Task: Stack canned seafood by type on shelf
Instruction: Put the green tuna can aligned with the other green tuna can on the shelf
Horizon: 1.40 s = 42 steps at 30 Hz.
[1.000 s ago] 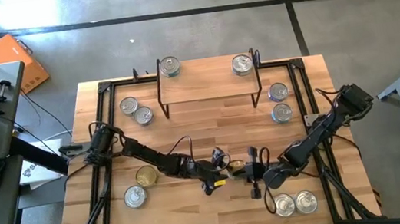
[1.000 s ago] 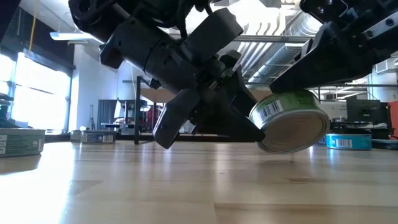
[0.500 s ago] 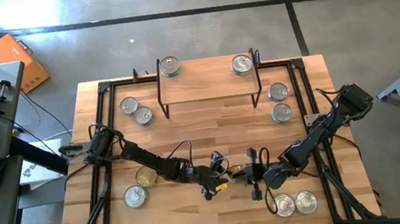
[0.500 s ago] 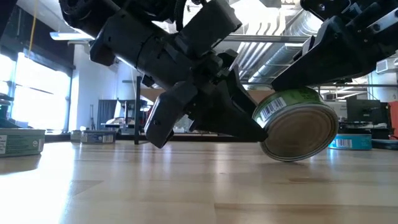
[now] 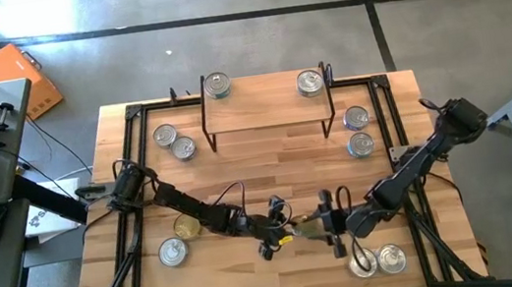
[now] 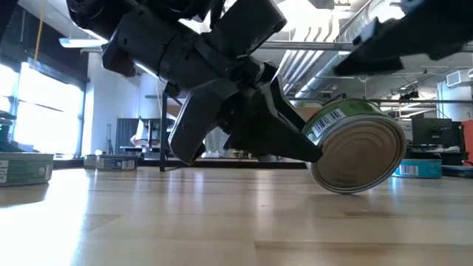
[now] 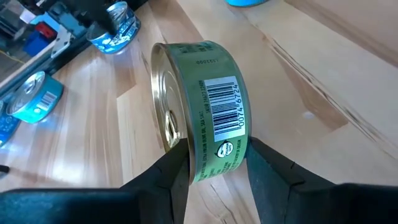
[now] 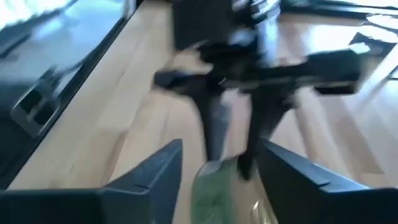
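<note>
A handover is in hand: 1 green-labelled can [image 7: 205,134] is pinched on edge by the left gripper [image 7: 214,171]; the right gripper [image 8: 217,162] is spread. Carrying to the far shelf [image 5: 267,112] is called for next.

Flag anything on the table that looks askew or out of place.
One green-labelled can is off its base: it is tipped on edge near the table's front centre, clamped across its flat faces by the left tool. The right tool stands open beside it. The cans on the shelf sit flat.
</note>
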Each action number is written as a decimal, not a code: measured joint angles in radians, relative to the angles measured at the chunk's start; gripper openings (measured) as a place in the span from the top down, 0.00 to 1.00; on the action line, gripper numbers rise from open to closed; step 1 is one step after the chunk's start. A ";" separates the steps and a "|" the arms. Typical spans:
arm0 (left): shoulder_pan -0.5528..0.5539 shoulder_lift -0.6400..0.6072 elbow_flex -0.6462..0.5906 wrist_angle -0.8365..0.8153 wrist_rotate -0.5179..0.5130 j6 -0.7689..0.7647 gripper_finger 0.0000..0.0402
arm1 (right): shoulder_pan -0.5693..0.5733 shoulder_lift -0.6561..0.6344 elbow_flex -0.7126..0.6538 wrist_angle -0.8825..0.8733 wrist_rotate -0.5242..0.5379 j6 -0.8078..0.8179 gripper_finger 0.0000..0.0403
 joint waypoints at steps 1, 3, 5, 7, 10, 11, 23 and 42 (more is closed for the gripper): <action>0.000 0.000 0.000 -0.002 0.000 -0.006 0.70 | 0.006 -0.001 0.000 -0.018 -0.006 -0.003 0.46; 0.000 -0.001 0.000 -0.007 0.000 -0.022 0.70 | 0.021 0.001 0.000 -0.048 -0.007 -0.005 0.42; 0.000 -0.002 0.001 -0.013 0.000 -0.033 0.70 | 0.035 0.009 0.000 -0.071 0.017 -0.028 0.41; 0.000 -0.002 0.001 -0.015 0.000 -0.040 0.70 | 0.048 0.021 0.000 -0.090 0.070 -0.081 0.40; 0.003 -0.002 0.001 -0.014 0.000 -0.044 0.70 | 0.056 0.052 0.000 -0.089 0.120 -0.147 0.40; 0.003 -0.002 0.001 -0.013 0.000 -0.046 0.70 | 0.053 0.067 0.000 -0.089 0.119 -0.157 0.40; 0.000 -0.003 0.000 0.001 -0.005 -0.047 0.69 | 0.031 0.172 0.000 -0.031 0.092 -0.102 0.61; -0.040 -0.133 -0.129 -0.428 -0.397 -0.544 0.61 | -0.074 -0.023 0.390 -0.883 0.431 -0.065 0.70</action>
